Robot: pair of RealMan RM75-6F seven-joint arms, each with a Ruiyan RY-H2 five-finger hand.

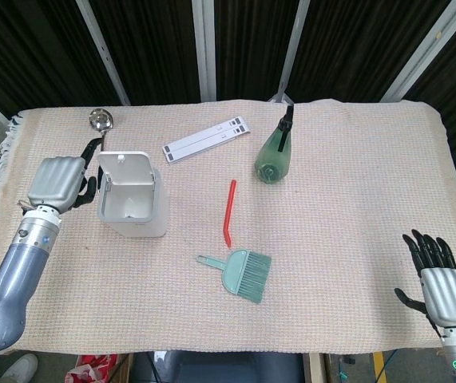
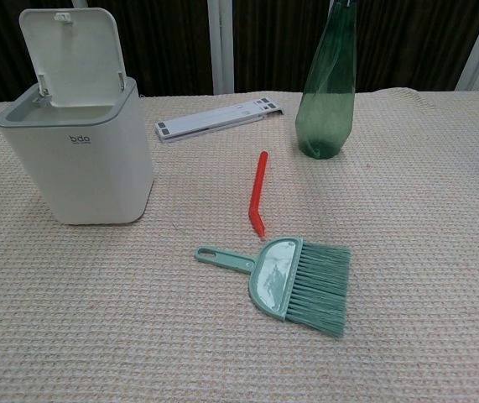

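Note:
My left hand (image 1: 58, 182) hovers just left of the small white bin (image 1: 132, 199), holding nothing, its fingers apart and close to the bin's left wall. The bin's lid stands raised, also plain in the chest view (image 2: 75, 159). My right hand (image 1: 443, 287) hovers over the table's near right corner with fingers spread and nothing in it. A red bent stick (image 1: 229, 211) lies mid-table, and a green hand brush (image 1: 243, 274) lies just in front of it. Neither hand shows in the chest view.
A green spray bottle (image 1: 274, 155) stands behind the red stick. A flat white strip (image 1: 208, 138) lies at the back centre, and a metal ladle (image 1: 101, 124) lies behind the bin. A beige woven cloth (image 1: 355, 199) covers the table.

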